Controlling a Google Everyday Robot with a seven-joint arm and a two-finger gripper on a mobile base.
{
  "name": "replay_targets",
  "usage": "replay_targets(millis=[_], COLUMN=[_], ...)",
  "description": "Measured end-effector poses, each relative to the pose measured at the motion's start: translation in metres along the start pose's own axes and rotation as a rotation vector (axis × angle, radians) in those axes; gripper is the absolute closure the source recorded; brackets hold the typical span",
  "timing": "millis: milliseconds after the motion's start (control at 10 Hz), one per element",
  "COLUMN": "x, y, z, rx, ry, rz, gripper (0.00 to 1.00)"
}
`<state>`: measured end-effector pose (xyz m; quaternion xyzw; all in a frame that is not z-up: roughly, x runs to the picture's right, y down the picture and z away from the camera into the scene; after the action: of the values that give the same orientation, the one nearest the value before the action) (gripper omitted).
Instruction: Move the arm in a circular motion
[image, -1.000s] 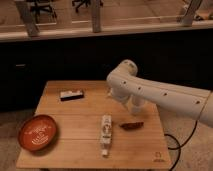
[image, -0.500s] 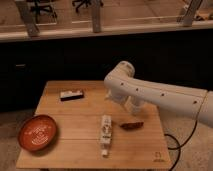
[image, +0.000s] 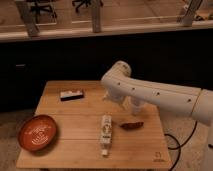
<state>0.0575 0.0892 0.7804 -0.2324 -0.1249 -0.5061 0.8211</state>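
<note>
The arm (image: 155, 97) is large, glossy and white, with thick rounded segments and small dark dots. It reaches in from the right edge over the back right of the wooden table (image: 75, 150). Its bulbous joint (image: 119, 74) sits highest, above the table's back edge. The gripper (image: 111, 97) hangs just under that joint, mostly hidden behind the arm, above the table's back middle. It touches nothing I can see.
A red bowl (image: 38, 132) sits at the front left. A white tube (image: 105, 131) lies in the middle, with a dark reddish-brown item (image: 131, 125) to its right. A small black-and-white box (image: 71, 94) lies at the back left. A cable (image: 175, 142) hangs off the right side.
The arm's joint has drifted slightly to the left. The objects on the table have not moved.
</note>
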Motion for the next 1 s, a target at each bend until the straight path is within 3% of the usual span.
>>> replay_targets(millis=[1000], x=[0.013], y=[-0.019], z=[0.015], rx=[0.0], ry=[-0.001], rz=[-0.086], gripper=[0.2])
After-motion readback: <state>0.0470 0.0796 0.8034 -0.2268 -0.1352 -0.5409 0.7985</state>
